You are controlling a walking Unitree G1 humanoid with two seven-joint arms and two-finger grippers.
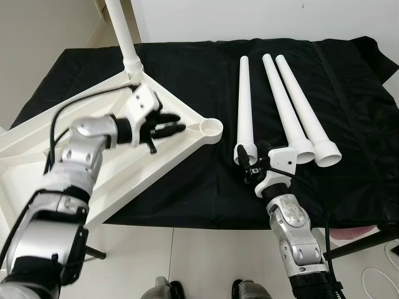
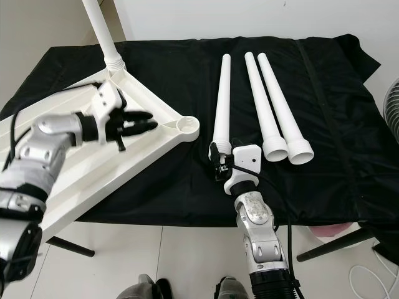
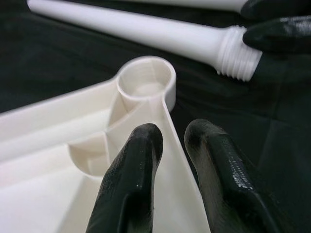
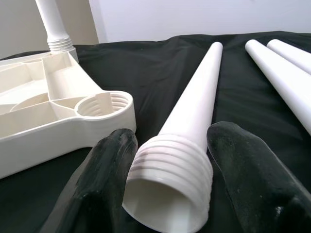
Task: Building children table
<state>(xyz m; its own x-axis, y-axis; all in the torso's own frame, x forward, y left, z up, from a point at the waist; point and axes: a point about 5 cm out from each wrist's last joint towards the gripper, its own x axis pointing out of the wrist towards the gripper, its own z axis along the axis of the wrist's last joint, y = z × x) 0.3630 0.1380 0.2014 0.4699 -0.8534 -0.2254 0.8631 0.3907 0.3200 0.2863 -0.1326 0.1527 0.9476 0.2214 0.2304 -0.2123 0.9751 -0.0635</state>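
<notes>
Black cloth covers the bench (image 1: 187,68). Upside down on it lies the white tabletop (image 1: 37,149), so legs can screw in. The left tool (image 1: 167,128), nearly closed, moves above it. The right tool (image 4: 167,194), wide, straddles a leg's threaded end (image 4: 170,167) near the empty corner socket (image 1: 213,129).

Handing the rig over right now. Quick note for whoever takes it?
Left gripper: over the upturned tabletop, jaws nearly together, holding nothing, pointing at the open corner socket.
Right gripper: jaws open either side of the threaded end of the nearest leg, not yet closed on it.
Done: one leg stands screwed into the far corner.
Left: three legs lie on the black cloth; two loose legs lie to the right. Grasp the nearest leg and thread it into the open socket.
</notes>
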